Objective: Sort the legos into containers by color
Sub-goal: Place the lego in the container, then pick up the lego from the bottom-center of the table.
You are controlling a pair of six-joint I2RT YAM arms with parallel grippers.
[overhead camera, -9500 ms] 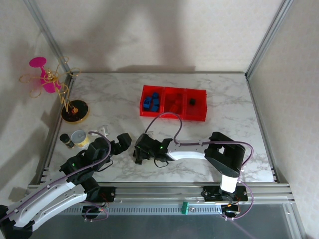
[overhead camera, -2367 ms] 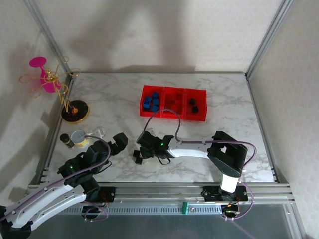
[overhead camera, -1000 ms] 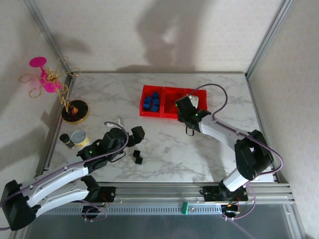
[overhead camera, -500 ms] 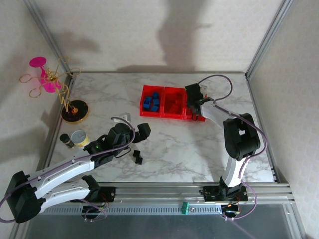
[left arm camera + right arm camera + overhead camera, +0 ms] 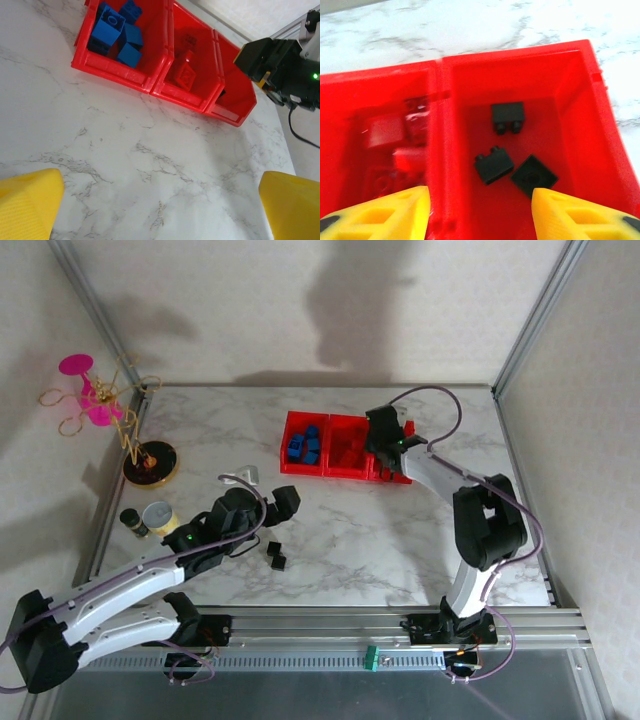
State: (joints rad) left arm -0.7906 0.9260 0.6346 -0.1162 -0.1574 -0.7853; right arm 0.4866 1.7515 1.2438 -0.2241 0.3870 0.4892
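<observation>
Sitting on the marble table (image 5: 200, 440), the containers (image 5: 330, 472) are three glossy, opaque red bins joined in a row. They lie directly beneath the right pincer (image 5: 480, 220) and well ahead of the left pincer (image 5: 160, 210). The left pincer is spread wide and the right one about half open, with nothing between their yellow fingers (image 5: 375, 215).

Below the gap of the right pincer, the end bin holds three black legos (image 5: 493, 165). Two show studs along one edge, and the third lies flat and turned cornerwise. Toward its left finger, the middle bin holds red legos (image 5: 395, 140), blurred and nearly lost against the red walls, so I cannot tell their number.

Far ahead and left of the left pincer, the other end bin holds piled blue legos (image 5: 115, 30), the topmost cut off by the frame edge. Two loose black legos (image 5: 275, 556) lie on the table just behind the left pincer's tips. In the overhead view the right arm (image 5: 440, 475) hides part of the end bin.
</observation>
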